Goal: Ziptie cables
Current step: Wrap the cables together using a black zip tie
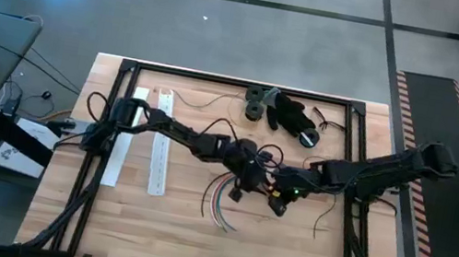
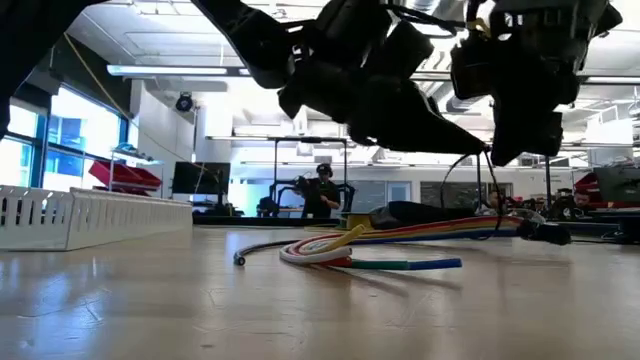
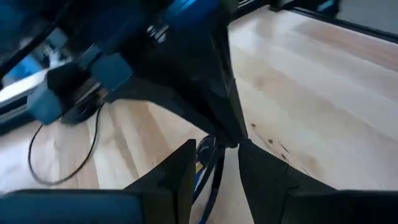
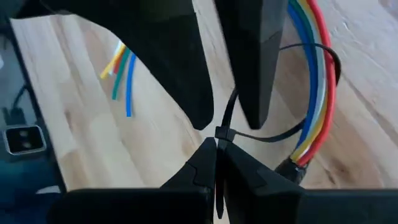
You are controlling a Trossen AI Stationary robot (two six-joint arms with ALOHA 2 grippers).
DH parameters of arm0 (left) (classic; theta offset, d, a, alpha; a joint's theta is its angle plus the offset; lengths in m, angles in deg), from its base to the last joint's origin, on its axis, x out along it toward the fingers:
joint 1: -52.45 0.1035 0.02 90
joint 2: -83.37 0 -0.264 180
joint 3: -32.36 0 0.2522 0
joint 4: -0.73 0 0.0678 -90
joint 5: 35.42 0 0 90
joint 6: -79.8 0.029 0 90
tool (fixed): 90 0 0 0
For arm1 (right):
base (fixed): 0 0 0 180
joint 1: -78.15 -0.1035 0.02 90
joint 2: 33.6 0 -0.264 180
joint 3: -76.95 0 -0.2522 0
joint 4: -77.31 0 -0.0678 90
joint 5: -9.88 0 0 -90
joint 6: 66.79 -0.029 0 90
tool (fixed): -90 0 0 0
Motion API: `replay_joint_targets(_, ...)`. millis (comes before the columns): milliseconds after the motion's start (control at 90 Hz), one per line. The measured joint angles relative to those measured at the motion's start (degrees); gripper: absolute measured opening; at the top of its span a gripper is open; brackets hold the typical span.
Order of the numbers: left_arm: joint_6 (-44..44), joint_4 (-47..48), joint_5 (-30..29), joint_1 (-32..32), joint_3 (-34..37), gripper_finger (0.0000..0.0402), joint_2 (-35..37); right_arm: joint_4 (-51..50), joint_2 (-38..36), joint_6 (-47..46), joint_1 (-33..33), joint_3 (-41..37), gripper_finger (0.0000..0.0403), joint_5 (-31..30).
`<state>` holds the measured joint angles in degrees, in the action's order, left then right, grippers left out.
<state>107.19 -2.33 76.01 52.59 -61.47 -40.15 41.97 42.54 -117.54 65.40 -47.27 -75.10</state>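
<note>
Cinching: we are pinching the zip tie (image 4: 219,134) tail in the closed right gripper (image 4: 216,149); left gripper (image 3: 214,146) open opposite. Cables (image 4: 317,81) beside us, looped loosely; tightening remains.

Two long flat white perforated strips (image 1: 159,140) lie at 9 o'clock on the wooden table (image 1: 146,236). Black lumpy heap (image 1: 292,116) at 12 o'clock.
</note>
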Motion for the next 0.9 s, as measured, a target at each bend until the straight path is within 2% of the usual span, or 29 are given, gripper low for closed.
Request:
replay_joint_targets(233,2.29,-0.53,0.39,0.16,0.00,0.0098,0.00,0.15,0.00,-1.91,-0.02,0.00,0.0000,-0.25)
replay_joint_targets(900,1.38,-2.58,0.63,0.55,-0.11,0.0003,-1.81,0.80,0.02,-3.77,-0.02,-0.02,0.0000,-0.78)
